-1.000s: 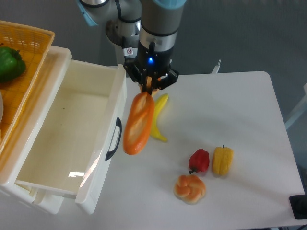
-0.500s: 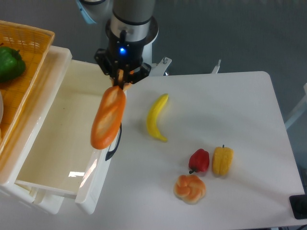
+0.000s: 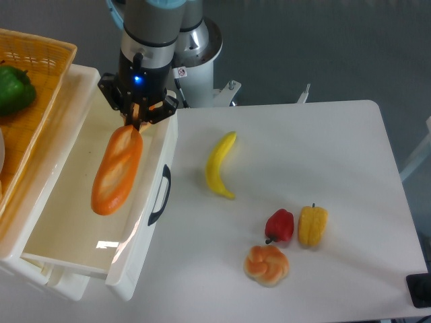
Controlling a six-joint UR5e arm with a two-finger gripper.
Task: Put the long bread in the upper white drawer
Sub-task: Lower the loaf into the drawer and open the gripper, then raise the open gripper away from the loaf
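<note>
Long bread (image 3: 117, 170) now hangs over the upper white drawer (image 3: 87, 222), having crossed from above the banana (image 3: 220, 163) on the tabletop (image 3: 323, 155). The pincer (image 3: 137, 116) clamps its top end, so release is probably next.

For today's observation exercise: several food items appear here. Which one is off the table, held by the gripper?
The long bread: the gripper holds its upper end, hanging it above the upper white drawer. The banana, red pepper, yellow pepper and bun lie on the table.
</note>
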